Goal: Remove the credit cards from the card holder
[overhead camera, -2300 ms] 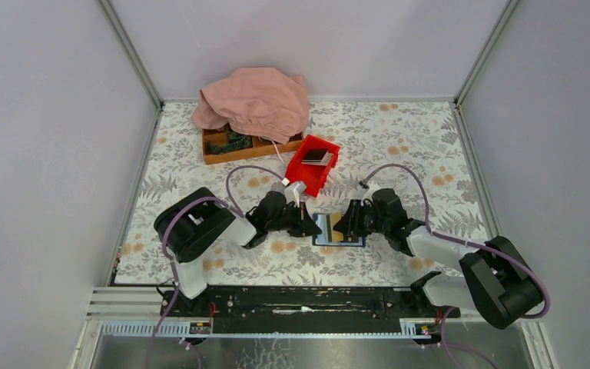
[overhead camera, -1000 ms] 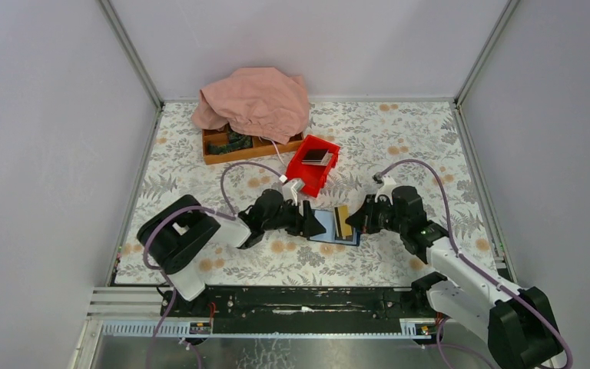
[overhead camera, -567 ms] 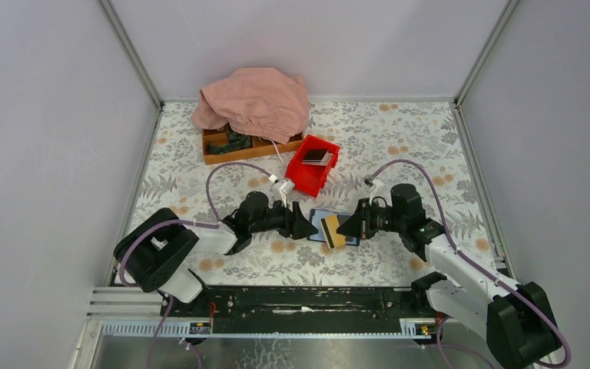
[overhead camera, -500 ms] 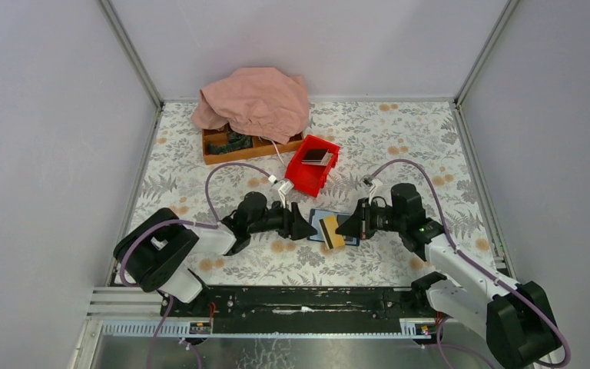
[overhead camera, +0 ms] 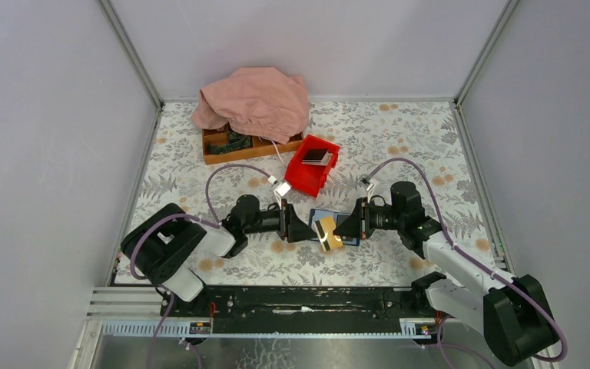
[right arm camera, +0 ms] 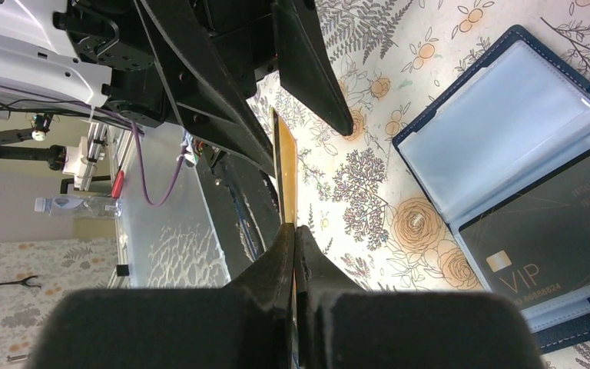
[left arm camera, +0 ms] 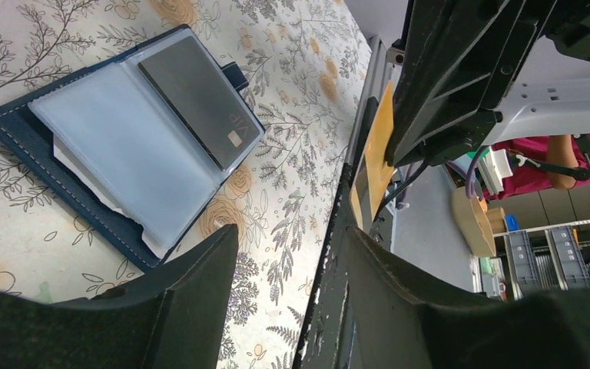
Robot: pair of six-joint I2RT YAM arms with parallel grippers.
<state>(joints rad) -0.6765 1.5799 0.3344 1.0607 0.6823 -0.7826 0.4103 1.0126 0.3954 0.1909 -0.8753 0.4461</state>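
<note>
One gold card [overhead camera: 324, 233], seen from above, is clamped in your right gripper [overhead camera: 337, 228] by the open card holder [overhead camera: 326, 214] on the tabletop [overhead camera: 399, 138]. Left wrist: your left gripper [left arm camera: 288, 254] is spread apart. Right wrist: a dark card [right arm camera: 545, 223] sits pocketed.

I was running the rig in a robotics lab, not a home. The arms [overhead camera: 219, 240] stood in a test cell with plain pale walls [overhead camera: 46, 154] framed by aluminium posts [overhead camera: 132, 58]. A flowered cloth [overhead camera: 407, 138] covered the table, and a black mounting rail [overhead camera: 299, 298] ran along its near edge. Beyond the table, my left wrist camera showed racks of grey storage bins [left arm camera: 557, 247]. My right wrist camera showed a water bottle [right arm camera: 77, 206].
</note>
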